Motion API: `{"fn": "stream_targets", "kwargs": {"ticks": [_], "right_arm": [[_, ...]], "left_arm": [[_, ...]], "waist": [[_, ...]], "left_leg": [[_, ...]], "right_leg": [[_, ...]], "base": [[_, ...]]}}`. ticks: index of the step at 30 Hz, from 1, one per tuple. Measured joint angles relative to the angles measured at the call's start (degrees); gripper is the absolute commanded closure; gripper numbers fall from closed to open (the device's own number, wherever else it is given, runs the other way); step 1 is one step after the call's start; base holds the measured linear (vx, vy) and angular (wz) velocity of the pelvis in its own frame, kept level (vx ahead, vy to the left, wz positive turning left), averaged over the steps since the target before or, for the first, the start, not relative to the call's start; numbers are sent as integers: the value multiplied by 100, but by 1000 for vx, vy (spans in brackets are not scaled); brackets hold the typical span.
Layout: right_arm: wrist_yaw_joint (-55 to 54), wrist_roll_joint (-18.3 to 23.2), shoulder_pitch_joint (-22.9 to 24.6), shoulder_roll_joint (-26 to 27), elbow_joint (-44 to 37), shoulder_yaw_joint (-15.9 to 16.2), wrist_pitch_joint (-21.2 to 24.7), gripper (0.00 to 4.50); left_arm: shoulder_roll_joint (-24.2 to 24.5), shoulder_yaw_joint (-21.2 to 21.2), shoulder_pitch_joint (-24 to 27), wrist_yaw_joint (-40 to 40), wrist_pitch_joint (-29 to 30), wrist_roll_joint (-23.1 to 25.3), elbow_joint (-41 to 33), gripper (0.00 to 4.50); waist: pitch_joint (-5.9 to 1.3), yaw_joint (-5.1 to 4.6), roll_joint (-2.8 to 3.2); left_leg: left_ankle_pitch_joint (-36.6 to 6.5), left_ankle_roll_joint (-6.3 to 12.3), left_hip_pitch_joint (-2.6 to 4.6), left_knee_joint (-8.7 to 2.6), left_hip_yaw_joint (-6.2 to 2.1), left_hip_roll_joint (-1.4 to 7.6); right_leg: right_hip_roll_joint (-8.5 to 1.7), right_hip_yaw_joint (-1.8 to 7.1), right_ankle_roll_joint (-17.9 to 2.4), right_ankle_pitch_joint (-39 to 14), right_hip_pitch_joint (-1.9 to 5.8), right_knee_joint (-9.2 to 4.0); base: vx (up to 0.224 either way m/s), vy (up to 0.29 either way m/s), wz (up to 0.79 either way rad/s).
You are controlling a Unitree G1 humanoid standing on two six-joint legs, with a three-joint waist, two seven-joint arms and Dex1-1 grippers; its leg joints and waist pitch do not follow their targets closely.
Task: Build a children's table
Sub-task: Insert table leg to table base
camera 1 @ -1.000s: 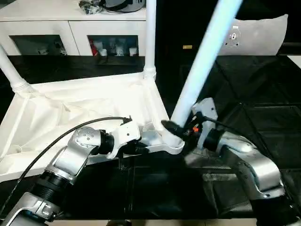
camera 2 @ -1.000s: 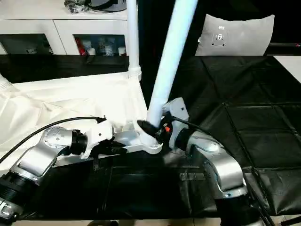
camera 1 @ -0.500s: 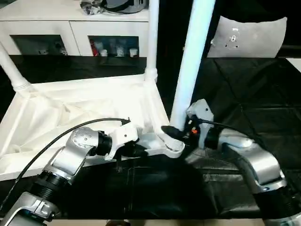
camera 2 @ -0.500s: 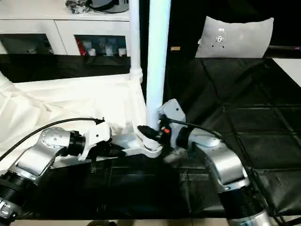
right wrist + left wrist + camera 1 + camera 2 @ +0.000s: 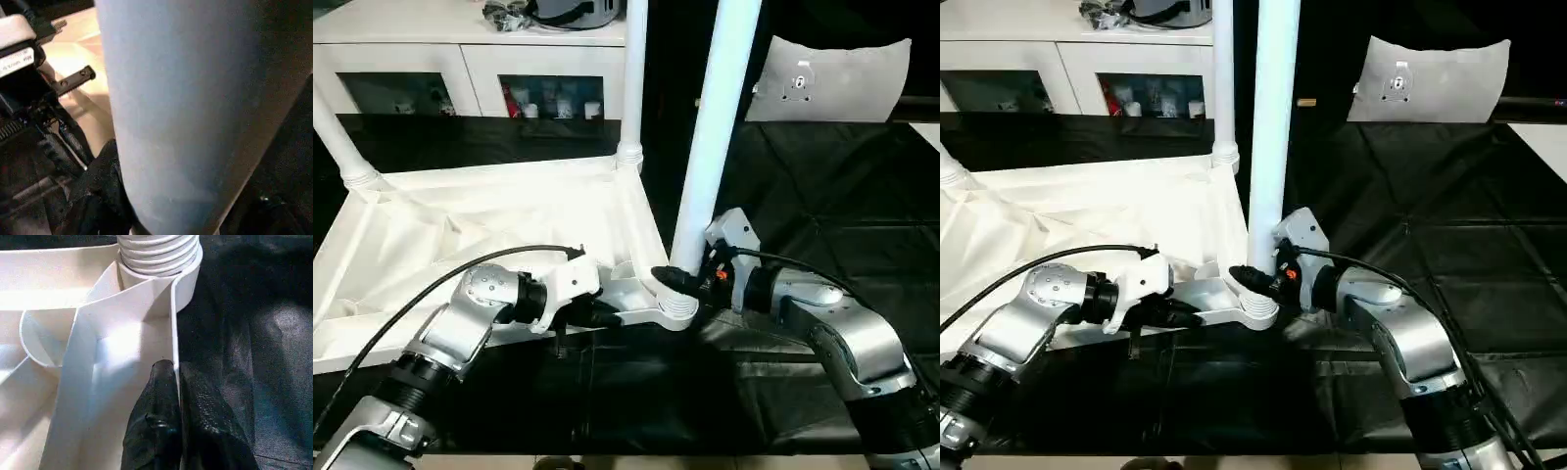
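Tabletop (image 5: 480, 235) lies underside up on the black mat (image 5: 822, 196), long axis running sideways in front of the white cabinet (image 5: 470, 59). At its near right corner socket (image 5: 677, 311) a white leg (image 5: 710, 137) stands almost upright, pointing up and leaning slightly right. The right gripper (image 5: 677, 279) is clamped around that leg's base, just above the socket. The left gripper (image 5: 177, 421), nearly closed, pinches the tabletop's thin near rim beside the same socket. Two further legs (image 5: 631, 78) rise from the far corners.
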Motion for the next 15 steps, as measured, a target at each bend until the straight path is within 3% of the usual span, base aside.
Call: {"fn": "stream_targets", "kwargs": {"ticks": [9,15], "right_arm": [[32,424,227,260,377,-459,-145,261],[-40,648,739,627,529,-840,-729,261]], "left_arm": [[-16,1,-7,-1,10,-39,47,450],[-90,26,-2,48,75,-47,78,450]], "waist": [[-6,9,7],[-16,39,26]], "left_leg": [[0,-2,11,0,0,2],[-1,-2,14,0,1,2]], "right_leg": [[0,-1,-3,1,10,-2],[0,0,-3,1,12,-3]], "base": [[0,0,0],[0,0,0]]}}
